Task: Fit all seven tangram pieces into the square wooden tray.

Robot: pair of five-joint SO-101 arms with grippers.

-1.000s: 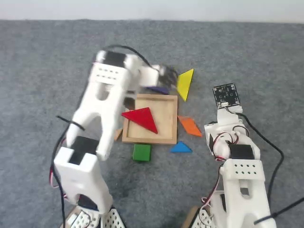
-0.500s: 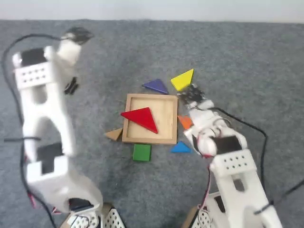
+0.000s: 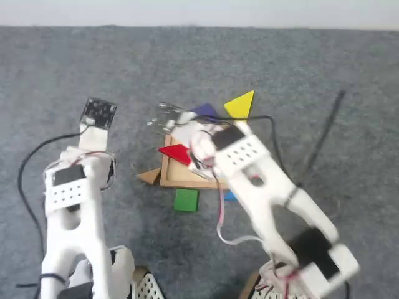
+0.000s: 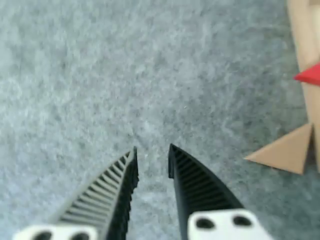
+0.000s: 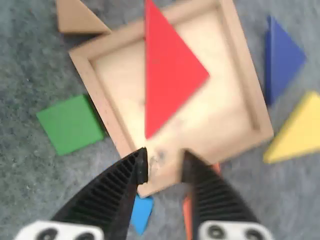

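The square wooden tray (image 5: 225,110) holds one red triangle (image 5: 167,75). Around it on the carpet lie a green square (image 5: 70,124), tan triangle (image 5: 77,17), purple triangle (image 5: 282,55), yellow triangle (image 5: 297,130), small blue triangle (image 5: 141,212) and an orange sliver (image 5: 186,210). My right gripper (image 5: 164,161) hovers open over the tray wall beside the blue and orange pieces, holding nothing. In the high view the right arm (image 3: 249,168) covers much of the tray (image 3: 181,182). My left gripper (image 4: 152,152) is open over bare carpet, left of the tan triangle (image 4: 285,152).
Grey carpet surrounds the tray on all sides. In the high view the left arm (image 3: 75,187) stands at the left, well apart from the tan triangle (image 3: 149,176) and green square (image 3: 186,200). A cable (image 3: 37,162) loops beside it.
The left arm left the tray's far side, swung out left and came down on the left. The right arm swung in over the tray. The yellow triangle stayed as it was.
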